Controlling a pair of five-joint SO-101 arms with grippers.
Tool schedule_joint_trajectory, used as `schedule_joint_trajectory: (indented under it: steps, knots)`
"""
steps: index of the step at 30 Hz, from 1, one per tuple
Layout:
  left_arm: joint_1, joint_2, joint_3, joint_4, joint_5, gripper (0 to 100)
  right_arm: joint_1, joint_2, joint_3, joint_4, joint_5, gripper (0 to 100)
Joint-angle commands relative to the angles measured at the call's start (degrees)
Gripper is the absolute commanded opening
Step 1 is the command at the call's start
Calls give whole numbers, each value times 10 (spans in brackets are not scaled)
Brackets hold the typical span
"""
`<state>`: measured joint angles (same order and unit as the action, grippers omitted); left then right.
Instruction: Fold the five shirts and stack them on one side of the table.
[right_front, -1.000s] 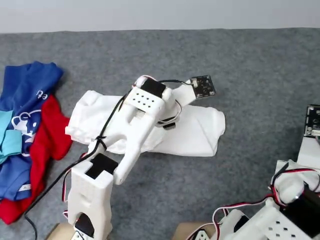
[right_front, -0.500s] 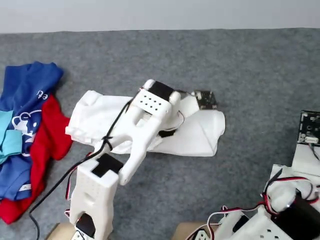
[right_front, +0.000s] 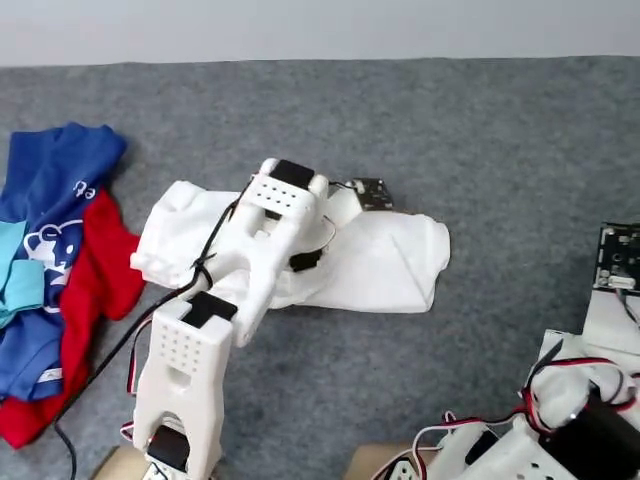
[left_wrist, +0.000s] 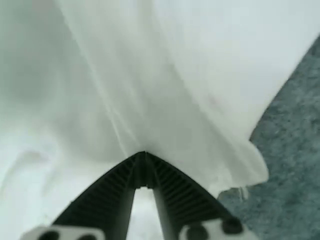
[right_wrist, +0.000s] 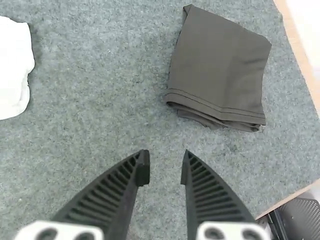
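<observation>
Near right corner: right arm (right_front: 575, 425), raised over the table. Right gripper (right_wrist: 164, 162) above bare grey mat (right_wrist: 90, 100), jaws parted by a narrow gap, nothing between them. Ahead of the fingertips, flat on the mat: dark folded shirt (right_wrist: 220, 80), a neat rectangle, close to the table's wooden edge (right_wrist: 296, 35). Well apart from it, one rounded corner of the white shirt (right_wrist: 12, 70).

Near left: left arm (right_front: 260, 250), rising from its base and stretched toward the middle of the table, over the white shirt (right_front: 385, 262).

Middle of the table: white shirt spread left to right, rumpled at its left end, smoother at its right, partly under the arm. Left gripper (left_wrist: 142, 167) down in the cloth, jaws pressed together, pinching a fold of the white shirt (left_wrist: 175, 75); creases fanning out from the pinch; a strip of grey mat (left_wrist: 295, 130) beside the hem.

Left edge, near to far: unfolded heap, just beside the white shirt's left end. Red shirt (right_front: 95, 275) nearest, under the others. Light-blue shirt (right_front: 20, 285) at the very edge, on top. Blue shirt (right_front: 55, 175) with a white print, reaching farthest back.
</observation>
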<state>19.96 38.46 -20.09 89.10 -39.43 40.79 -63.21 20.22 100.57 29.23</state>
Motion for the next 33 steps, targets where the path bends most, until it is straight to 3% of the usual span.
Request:
schedule_joint_trajectory:
  steps: [1,7,11,20,25,33]
  knots:
    - [1,-8,-27,-4,-4,3,4,-1,-1,23,5,112]
    - [18,-8,-189,115,18,3,4,-1,-3,23,5,112]
    - [41,-30,-223,115,48,3,4,-1,-3,23,5,112]
    - [140,-113,-49,106,54,3,5,-1,-4,23,41,112]
    - [135,-113,36,62,54,3,5,-2,-2,23,40,112]
    - [66,-112,86,-3,49,3,5,-2,-2,23,40,112]
